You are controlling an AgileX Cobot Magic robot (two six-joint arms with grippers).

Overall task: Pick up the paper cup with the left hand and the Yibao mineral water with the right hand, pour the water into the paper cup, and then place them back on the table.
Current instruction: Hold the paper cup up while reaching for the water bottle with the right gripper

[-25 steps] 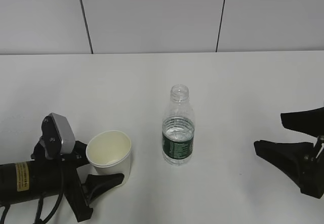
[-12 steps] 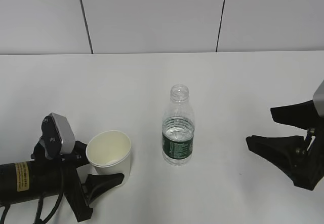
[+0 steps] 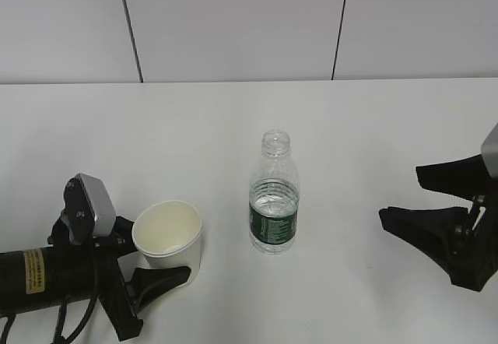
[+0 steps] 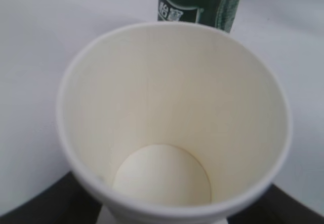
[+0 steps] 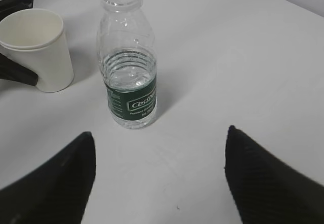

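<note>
The paper cup stands upright on the white table at the front left, and it looks empty in the left wrist view. My left gripper has its black fingers against both sides of the cup, low in the left wrist view. The Yibao mineral water bottle, uncapped and partly full, stands just right of the cup; it also shows in the right wrist view. My right gripper is wide open and empty, well right of the bottle, with the bottle ahead of its jaws.
A pale panelled wall runs behind the table's far edge. Bare tabletop lies between the bottle and my right gripper. The cup also shows at the upper left of the right wrist view.
My right gripper has moved left toward the bottle since a second ago, then held nearly still. The left gripper, cup and bottle have not moved.
</note>
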